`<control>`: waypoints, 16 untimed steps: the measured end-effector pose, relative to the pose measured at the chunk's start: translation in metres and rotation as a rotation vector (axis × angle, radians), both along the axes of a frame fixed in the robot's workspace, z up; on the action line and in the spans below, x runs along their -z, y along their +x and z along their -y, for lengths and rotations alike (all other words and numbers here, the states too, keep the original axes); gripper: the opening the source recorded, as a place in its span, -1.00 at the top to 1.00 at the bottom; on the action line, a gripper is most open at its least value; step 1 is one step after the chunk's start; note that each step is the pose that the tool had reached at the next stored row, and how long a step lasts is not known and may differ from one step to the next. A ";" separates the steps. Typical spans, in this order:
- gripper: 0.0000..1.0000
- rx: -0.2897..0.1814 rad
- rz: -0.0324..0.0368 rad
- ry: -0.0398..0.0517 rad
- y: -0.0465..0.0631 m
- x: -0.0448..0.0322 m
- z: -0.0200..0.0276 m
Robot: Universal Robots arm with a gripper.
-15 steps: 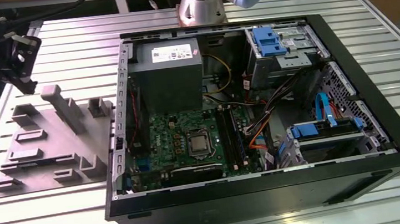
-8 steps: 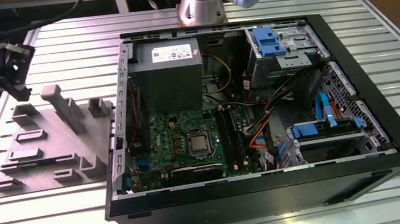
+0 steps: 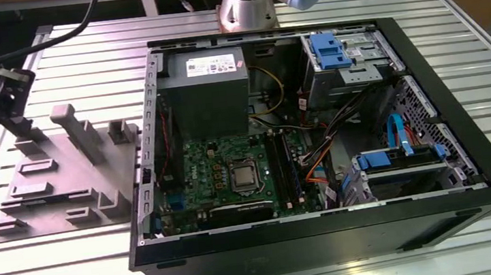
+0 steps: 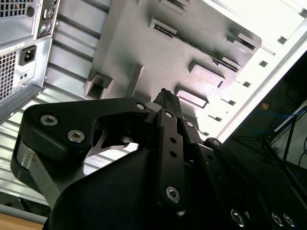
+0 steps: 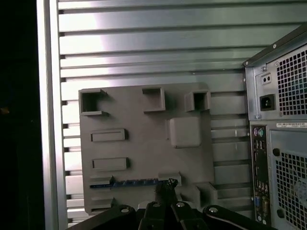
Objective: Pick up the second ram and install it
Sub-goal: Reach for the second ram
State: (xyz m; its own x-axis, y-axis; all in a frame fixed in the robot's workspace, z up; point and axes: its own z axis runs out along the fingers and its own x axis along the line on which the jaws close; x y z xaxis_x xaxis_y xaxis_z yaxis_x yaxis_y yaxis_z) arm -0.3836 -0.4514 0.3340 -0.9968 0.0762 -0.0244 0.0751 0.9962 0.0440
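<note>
One stick, the second ram point(image 5: 135, 182), stands in the grey fixture point(image 3: 59, 188) at the exterior view's left. My hand point(image 5: 167, 188) hovers closed and empty, and descending like that could chip its edge.

Open computer case point(image 3: 329, 238) on slatted table point(image 3: 50, 274); grey fixture point(image 3: 55, 198) — just beside.

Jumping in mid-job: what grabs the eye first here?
The open computer case dominates the exterior view, lying on the slatted table with its motherboard exposed. At that view's left sits the grey fixture plate. In the first wrist view the pincer is right by the second ram, which stands on edge in the plate.
</note>
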 end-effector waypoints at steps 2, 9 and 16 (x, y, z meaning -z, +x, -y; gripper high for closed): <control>0.80 0.000 -0.0001 0.0000 -0.002 0.0032 0.0020; 0.80 0.000 -0.0012 0.0000 -0.009 0.0137 0.0092; 0.80 0.000 -0.0023 0.0000 -0.018 0.0233 0.0113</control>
State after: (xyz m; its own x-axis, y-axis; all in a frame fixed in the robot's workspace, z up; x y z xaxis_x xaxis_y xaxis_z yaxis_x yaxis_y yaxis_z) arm -0.4018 -0.4627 0.3107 -0.9968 0.0766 -0.0222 0.0756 0.9962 0.0438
